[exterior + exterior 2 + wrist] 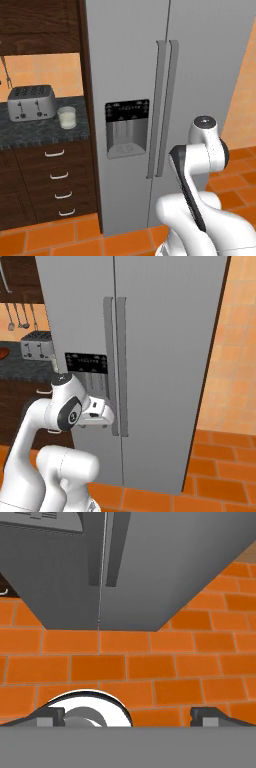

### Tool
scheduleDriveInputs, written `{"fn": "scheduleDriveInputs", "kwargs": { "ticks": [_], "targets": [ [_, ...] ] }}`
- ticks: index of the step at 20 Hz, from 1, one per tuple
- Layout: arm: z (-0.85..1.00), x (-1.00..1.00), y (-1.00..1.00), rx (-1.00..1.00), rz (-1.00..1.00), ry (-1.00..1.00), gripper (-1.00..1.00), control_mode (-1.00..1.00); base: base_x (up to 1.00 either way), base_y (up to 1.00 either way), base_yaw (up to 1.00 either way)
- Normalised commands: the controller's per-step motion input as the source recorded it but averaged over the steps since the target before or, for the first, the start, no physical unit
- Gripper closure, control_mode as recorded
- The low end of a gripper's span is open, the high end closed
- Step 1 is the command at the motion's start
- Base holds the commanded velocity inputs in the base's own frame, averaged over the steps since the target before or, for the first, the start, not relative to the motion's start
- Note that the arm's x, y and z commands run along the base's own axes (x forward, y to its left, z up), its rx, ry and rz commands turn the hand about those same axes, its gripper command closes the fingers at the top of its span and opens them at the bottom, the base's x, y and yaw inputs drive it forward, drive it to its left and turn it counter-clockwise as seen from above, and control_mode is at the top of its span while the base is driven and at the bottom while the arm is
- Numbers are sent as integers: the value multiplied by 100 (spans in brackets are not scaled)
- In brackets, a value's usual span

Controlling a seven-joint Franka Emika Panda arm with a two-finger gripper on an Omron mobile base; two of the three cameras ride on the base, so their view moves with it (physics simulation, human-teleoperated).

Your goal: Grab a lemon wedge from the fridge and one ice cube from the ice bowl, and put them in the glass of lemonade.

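While both doors of the fridge [200, 75] are shut, with the lemon wedge presumably hidden inside, the gripper [127, 717], its jaws spread wide and empty, should square onto a bar handle [160, 110]; the glass of lemonade [66, 118] waits on the worktop [40, 131].

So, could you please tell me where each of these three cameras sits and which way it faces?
Left base view: behind the arm's left, facing the fridge, toaster and glass of lemonade; arm lower right.
Right base view: behind its right, facing the same fridge doors; arm lower left.
Hand view: on the hand, looking down at the tiled floor and fridge base; open gripper at bottom.
Both base views share fridge and toaster.
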Motion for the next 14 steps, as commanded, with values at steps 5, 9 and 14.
{"fn": "scheduleDriveInputs", "kwargs": {
  "ticks": [5,9,14],
  "targets": [
    [0,53,-9,0,-1,1,-100,-100,5,0,-1],
    [41,71,-8,3,0,-14,-100,-100,0,0,0],
    [59,28,0,16,-1,-25,-100,-100,0,0,0]
  ]
}}
